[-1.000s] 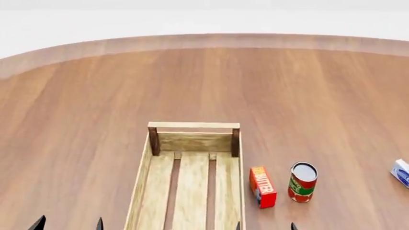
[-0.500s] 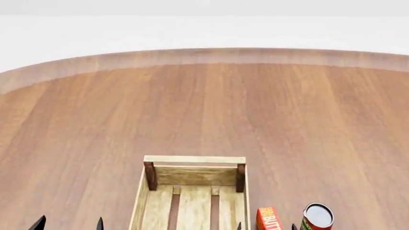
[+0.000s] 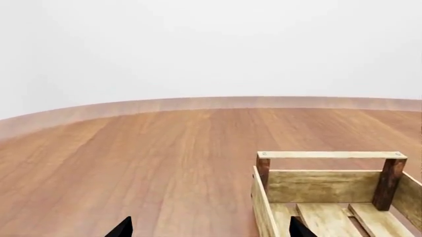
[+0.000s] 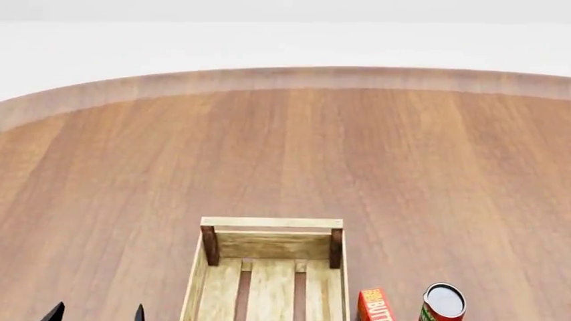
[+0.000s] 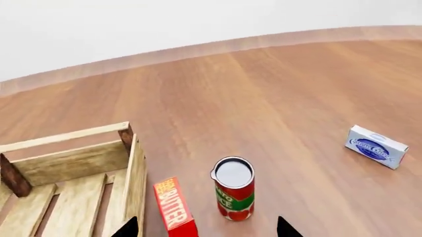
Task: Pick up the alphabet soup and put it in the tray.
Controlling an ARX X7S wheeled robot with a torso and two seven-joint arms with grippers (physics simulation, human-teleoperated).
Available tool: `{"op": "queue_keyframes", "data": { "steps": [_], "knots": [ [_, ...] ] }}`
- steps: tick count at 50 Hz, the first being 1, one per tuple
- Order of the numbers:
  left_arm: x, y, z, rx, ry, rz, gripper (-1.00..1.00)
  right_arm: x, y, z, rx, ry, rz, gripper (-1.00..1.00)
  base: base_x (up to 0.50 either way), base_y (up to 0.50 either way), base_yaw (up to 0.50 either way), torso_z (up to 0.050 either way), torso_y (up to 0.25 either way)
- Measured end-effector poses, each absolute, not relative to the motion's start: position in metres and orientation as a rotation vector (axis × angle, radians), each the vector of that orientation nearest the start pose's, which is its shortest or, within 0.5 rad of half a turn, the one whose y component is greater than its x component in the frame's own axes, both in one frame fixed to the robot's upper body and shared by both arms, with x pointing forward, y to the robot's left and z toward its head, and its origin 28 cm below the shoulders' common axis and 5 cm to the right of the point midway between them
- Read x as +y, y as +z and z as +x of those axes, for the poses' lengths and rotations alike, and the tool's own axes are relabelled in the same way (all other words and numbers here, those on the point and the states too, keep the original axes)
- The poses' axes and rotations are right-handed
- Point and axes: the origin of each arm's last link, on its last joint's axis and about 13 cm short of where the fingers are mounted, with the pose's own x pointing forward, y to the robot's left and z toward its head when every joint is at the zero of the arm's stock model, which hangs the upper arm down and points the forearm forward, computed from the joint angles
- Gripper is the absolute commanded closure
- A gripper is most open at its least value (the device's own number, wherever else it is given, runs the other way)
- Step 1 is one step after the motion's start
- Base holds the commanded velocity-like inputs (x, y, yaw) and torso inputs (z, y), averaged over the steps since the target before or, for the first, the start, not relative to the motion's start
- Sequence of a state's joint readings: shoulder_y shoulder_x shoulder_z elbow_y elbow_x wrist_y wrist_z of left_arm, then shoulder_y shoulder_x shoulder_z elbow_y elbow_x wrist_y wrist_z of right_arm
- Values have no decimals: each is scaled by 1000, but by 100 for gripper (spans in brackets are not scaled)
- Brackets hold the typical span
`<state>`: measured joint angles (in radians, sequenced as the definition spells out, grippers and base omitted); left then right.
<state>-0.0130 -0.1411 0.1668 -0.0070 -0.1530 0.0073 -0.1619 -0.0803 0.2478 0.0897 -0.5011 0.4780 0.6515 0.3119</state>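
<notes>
On the wooden table [image 4: 285,154], the tray [image 4: 271,223] is cut off by the head view's lower edge, as are the butter box [image 4: 376,306] and the red-and-green alphabet soup can [image 4: 443,304] just right of it. The head and right wrist views show the alphabet soup. Only the right wrist view shows the white-and-blue box [image 5: 376,146], well apart from the can. Both grippers show only dark fingertips: the left gripper [image 3: 206,228] and the right gripper [image 5: 207,228] are spread wide, holding nothing.
</notes>
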Motion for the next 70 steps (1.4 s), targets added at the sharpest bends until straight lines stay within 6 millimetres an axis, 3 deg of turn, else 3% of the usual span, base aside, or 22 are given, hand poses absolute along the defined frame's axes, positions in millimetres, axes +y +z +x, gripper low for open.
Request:
{"op": "queue_keyframes", "data": {
  "steps": [28, 70],
  "knots": [
    [205, 12, 211, 16, 0, -14, -100, -158, 99, 146, 351, -319, 213, -100, 0, 0, 0, 0, 0],
    [205, 12, 210, 18, 2, -13, -100, -186, 104, 109, 395, -469, 203, -100, 0, 0, 0, 0, 0]
  ]
}}
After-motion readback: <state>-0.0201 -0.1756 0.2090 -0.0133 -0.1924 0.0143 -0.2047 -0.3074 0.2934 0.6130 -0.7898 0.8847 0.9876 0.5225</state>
